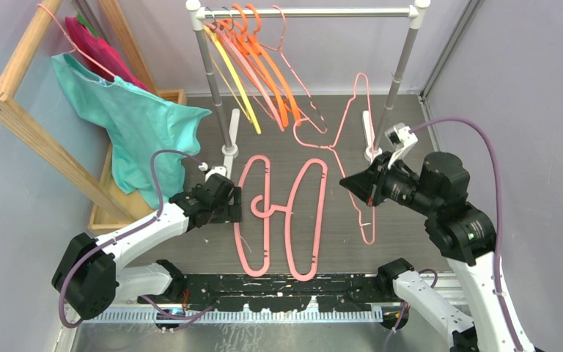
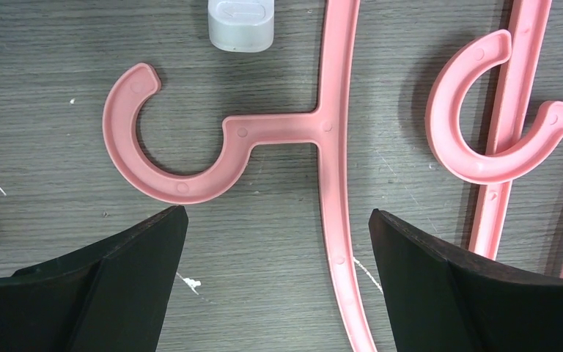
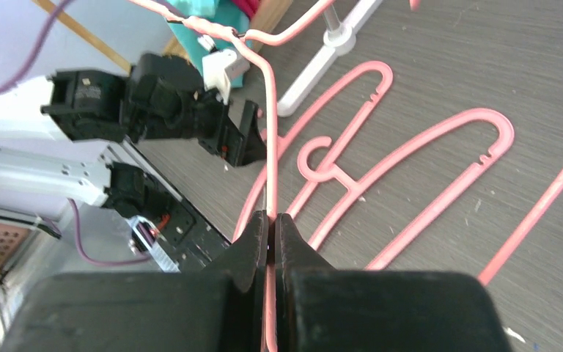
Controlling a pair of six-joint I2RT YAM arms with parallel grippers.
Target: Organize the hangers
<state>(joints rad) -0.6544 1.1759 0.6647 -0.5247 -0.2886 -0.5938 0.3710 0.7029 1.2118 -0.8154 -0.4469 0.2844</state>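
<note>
Jaws of the right gripper (image 3: 271, 220) were clenched on the wire of a thin pink hanger (image 3: 270, 132), holding it up off the tabletop (image 2: 44, 147) with its hook raised toward the rail (image 1: 337, 12) but not over it. Across from it the left gripper (image 2: 278, 214) hung low with its jaws spread wide and gripping nothing, poised just above the hook end of a flat pink hanger (image 2: 335, 110) lying on the wood. A second flat pink hanger (image 2: 451, 139) lay right beside that one, its hook lying across a bar of the first. Up on the rail a bunch of hangers (image 1: 264, 81) was already hooked on: one yellow, a few orange, some pink. By my reckoning most of the job was done, and three remained: the one in the air wanted hooking on, then the two on the tabletop had to be picked up and hung.
</note>
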